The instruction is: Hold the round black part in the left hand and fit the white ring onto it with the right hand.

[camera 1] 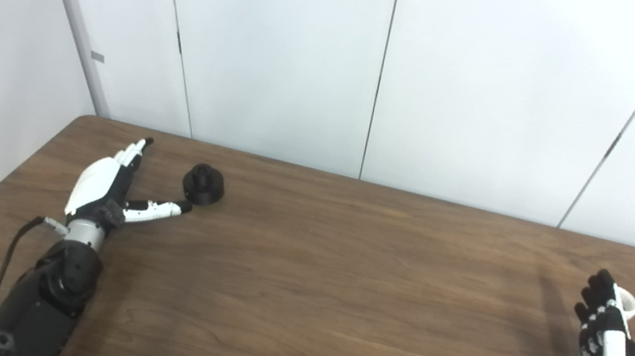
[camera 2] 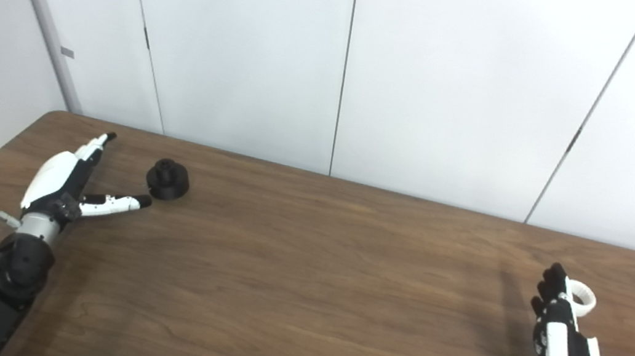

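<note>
Right hand (camera 2: 563,355) open by white ring (camera 2: 583,298); left hand (camera 1: 111,189) splayed beside black part (camera 1: 204,185).

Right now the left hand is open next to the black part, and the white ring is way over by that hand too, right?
Not quite. The left hand is open beside the black part, but the white ring lies by the right hand, as the right eye view shows.

I'm seeing bare table (camera 1: 340,280) lying wide between my left hand (camera 1: 105,185) and right hand (camera 1: 611,343). The round black part (camera 1: 204,185) is sitting just past my left thumb tip, and the white ring (camera 2: 583,299) is crowding my right fingertips.
</note>
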Available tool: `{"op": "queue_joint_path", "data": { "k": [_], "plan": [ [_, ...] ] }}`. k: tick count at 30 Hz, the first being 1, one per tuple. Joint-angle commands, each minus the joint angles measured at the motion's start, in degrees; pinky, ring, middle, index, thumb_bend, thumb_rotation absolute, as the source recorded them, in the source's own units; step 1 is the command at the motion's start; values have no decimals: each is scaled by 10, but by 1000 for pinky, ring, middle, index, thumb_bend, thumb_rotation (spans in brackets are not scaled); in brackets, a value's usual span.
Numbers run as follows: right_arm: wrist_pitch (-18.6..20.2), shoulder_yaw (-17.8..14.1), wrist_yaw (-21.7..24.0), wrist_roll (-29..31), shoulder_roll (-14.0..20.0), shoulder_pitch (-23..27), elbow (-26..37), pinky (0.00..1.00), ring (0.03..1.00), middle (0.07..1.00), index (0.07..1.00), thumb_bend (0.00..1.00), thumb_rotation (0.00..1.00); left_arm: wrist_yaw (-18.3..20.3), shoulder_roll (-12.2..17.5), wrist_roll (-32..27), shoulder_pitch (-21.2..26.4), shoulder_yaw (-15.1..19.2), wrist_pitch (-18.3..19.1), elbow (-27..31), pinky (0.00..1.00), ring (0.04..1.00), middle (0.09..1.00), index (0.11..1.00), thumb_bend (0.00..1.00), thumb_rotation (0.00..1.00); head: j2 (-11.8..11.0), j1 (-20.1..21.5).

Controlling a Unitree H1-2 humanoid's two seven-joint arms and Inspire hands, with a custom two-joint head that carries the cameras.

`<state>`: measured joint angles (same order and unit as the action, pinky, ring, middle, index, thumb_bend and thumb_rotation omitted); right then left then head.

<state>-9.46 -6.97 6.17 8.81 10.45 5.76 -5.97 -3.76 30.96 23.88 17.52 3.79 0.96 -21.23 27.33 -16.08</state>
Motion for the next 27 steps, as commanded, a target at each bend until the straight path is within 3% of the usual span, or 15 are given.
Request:
{"op": "queue_joint_path", "data": {
  "k": [1, 12, 19, 27],
  "plan": [
    [-14, 1, 8, 7, -5, -24, -36, 1000, 1000, 1000, 1000, 556, 928, 17, 29, -12, 20, 3, 2, 18, 1000, 1000, 1000, 1000, 1000, 533, 1, -1],
    [-11, -1, 14, 17, -2, -24, -33, 1000, 1000, 1000, 1000, 570, 910, 59, 58, -15, 39, -11, 8, -1, 1000, 1000, 1000, 995, 1000, 477, 4, -11],
    [-15, -2, 17, 21, 0, -24, -38, 1000, 1000, 1000, 1000, 562, 911, 59, 74, 9, 52, -35, 4, -17, 1000, 1000, 1000, 972, 1000, 460, 4, -15],
    [-11, -4, 13, 19, -1, -28, -29, 1000, 1000, 1000, 1000, 549, 917, 48, 86, 23, 70, -49, -15, -42, 1000, 1000, 1000, 977, 1000, 355, 8, -12]
  ]
}}
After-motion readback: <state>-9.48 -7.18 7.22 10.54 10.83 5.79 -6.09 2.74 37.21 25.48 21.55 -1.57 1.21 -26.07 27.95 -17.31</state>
